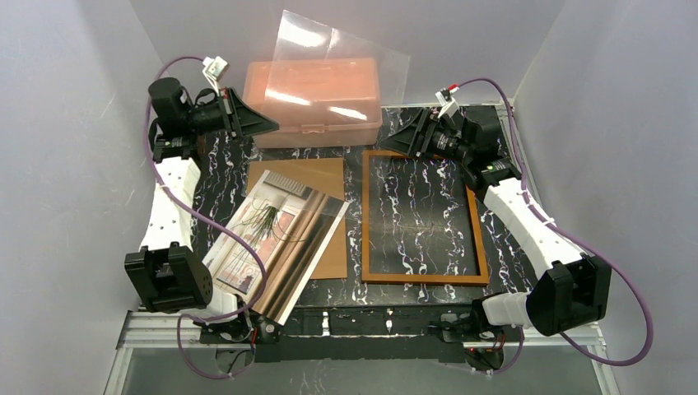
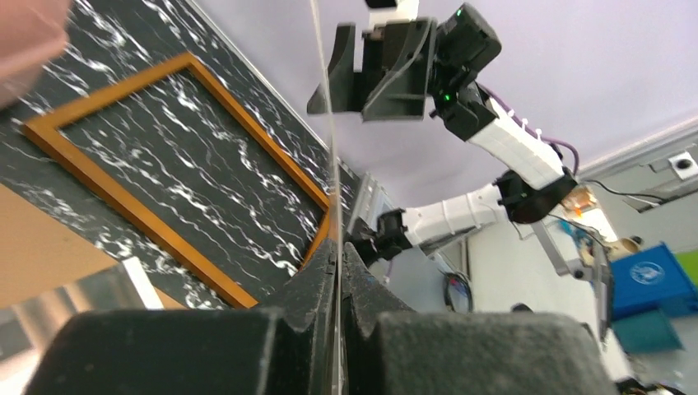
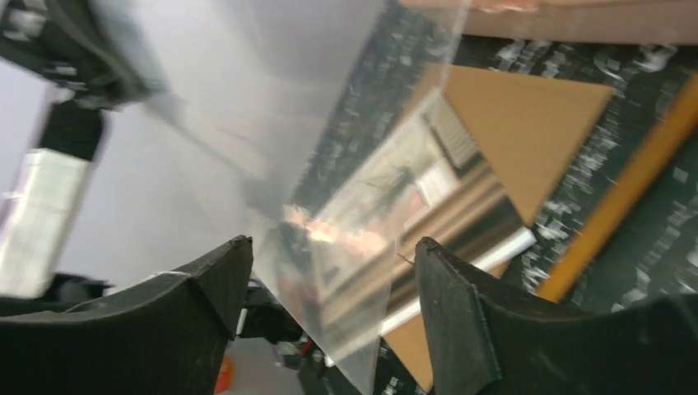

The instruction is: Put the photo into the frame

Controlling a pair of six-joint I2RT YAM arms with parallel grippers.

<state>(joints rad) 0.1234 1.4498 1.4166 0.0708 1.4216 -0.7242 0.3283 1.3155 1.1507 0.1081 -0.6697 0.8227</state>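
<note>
The photo, glossy with a dark spidery plant and stripes, lies face up at the front left, partly on the brown backing board. The wooden frame lies flat and empty to its right. My left gripper is shut on the edge of a clear transparent sheet and holds it up over the pink box. In the left wrist view the gripper pinches the sheet edge-on. My right gripper is open at the frame's far corner. In its wrist view the sheet's corner hangs between the fingers, touching neither.
A pink translucent plastic box stands at the back centre. The right wrist view shows the photo, the backing board and a frame edge. The frame also shows in the left wrist view. Grey walls enclose the table.
</note>
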